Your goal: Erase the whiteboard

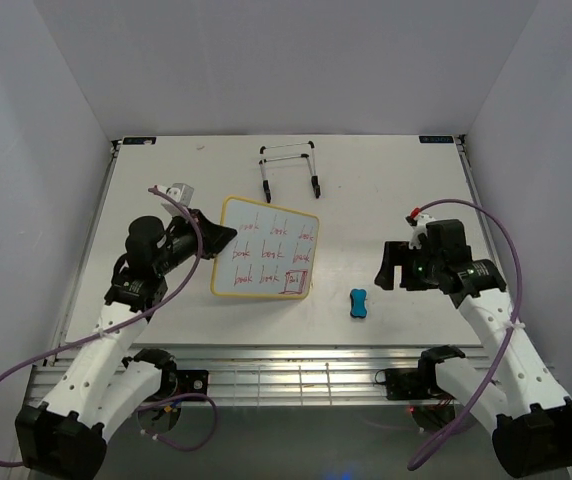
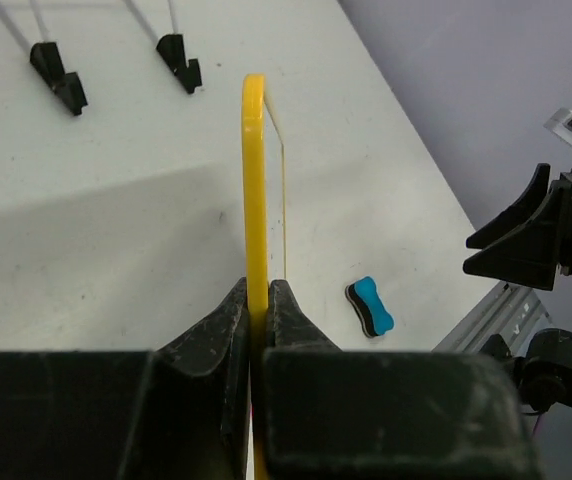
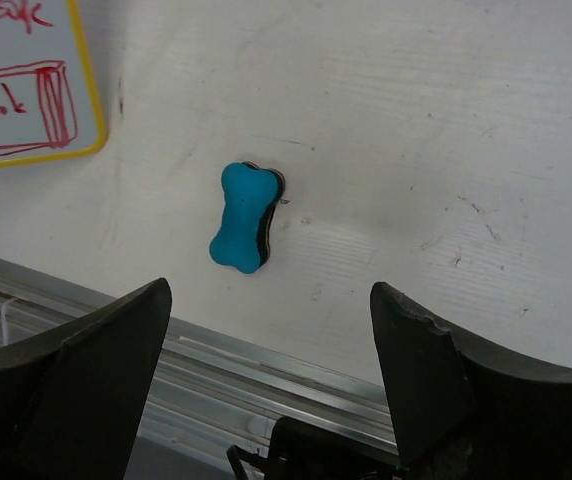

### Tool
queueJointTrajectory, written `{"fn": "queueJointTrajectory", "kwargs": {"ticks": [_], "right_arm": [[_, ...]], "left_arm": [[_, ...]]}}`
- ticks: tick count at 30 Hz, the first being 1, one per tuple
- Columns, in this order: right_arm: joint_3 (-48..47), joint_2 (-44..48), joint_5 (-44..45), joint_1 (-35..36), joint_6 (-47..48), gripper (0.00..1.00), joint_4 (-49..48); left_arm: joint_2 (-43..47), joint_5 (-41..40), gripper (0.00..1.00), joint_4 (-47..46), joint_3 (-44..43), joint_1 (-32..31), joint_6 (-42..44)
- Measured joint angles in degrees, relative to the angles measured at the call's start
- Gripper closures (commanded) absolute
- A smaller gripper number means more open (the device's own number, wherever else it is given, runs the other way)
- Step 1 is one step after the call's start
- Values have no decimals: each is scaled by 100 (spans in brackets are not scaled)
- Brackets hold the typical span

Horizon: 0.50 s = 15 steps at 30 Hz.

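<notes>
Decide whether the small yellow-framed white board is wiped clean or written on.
Written on: rows of red handwriting cover the yellow-framed whiteboard; the blue bone-shaped eraser lies apart from it, unheld.

Bright, even light from overhead fills all three views, with no glare on the whiteboard (image 2: 254, 180). A broad soft shadow lies on the table (image 1: 366, 180) left of the whiteboard in the left wrist view. Right of it, the blue eraser (image 3: 241, 230) looks slightly soft. The near foreground of both wrist views is dark and blurred.
</notes>
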<state>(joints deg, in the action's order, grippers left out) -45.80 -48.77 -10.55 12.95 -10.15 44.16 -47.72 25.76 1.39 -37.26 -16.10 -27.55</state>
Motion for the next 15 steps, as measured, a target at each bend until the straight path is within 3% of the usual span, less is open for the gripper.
{"fn": "queueJointTrajectory", "kwargs": {"ticks": [2, 3, 5, 10, 15], "right_arm": [[76, -136, 197, 144, -66, 12, 24], [103, -192, 341, 284, -129, 4, 39], [160, -334, 693, 654, -256, 10, 33], [199, -1045, 1537, 1799, -693, 10, 39], [560, -903, 1681, 2017, -940, 10, -387]], "left_arm": [[48, -114, 100, 579, -223, 0, 94], [79, -151, 100, 850, -337, 0, 122], [122, -256, 100, 1412, -581, 0, 177], [-111, -417, 100, 2509, -1139, 0, 212], [-756, -330, 100, 2909, -1434, 7, 46]]}}
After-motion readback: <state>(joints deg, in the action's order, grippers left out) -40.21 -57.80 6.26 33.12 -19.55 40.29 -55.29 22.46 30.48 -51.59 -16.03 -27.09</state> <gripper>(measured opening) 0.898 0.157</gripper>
